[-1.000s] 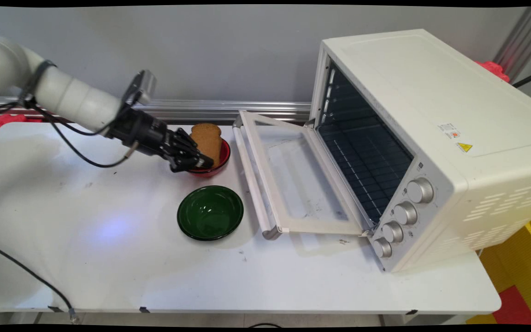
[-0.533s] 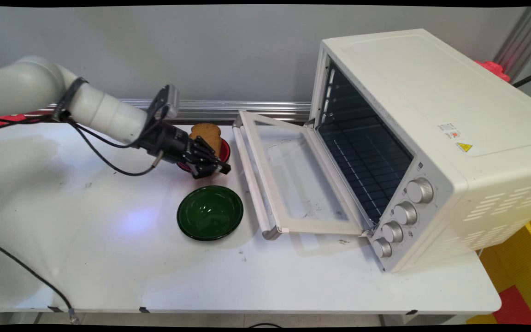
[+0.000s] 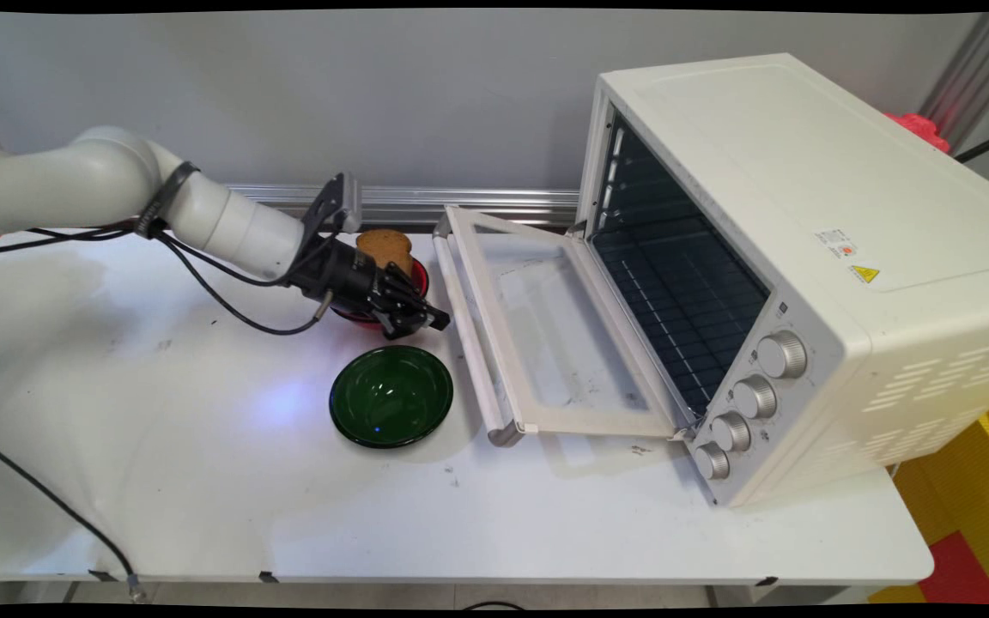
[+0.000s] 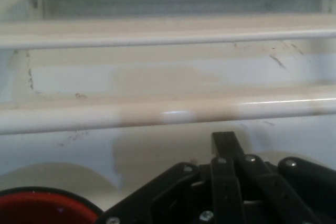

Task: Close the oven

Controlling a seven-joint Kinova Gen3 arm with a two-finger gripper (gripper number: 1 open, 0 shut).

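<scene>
Robotics laboratory bench: a white table (image 3: 203, 481) against a bare wall with an aluminium rail (image 3: 426, 204), carrying a toaster oven (image 3: 803, 257), with cables (image 3: 57, 515) trailing alongside.

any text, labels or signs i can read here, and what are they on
No words or numbers can be read.
Oven top: a yellow warning triangle sticker, its symbol too small to make out.
Beside it, a white label with a red mark, its print too small to read.
Knobs: markings unreadable.
</scene>
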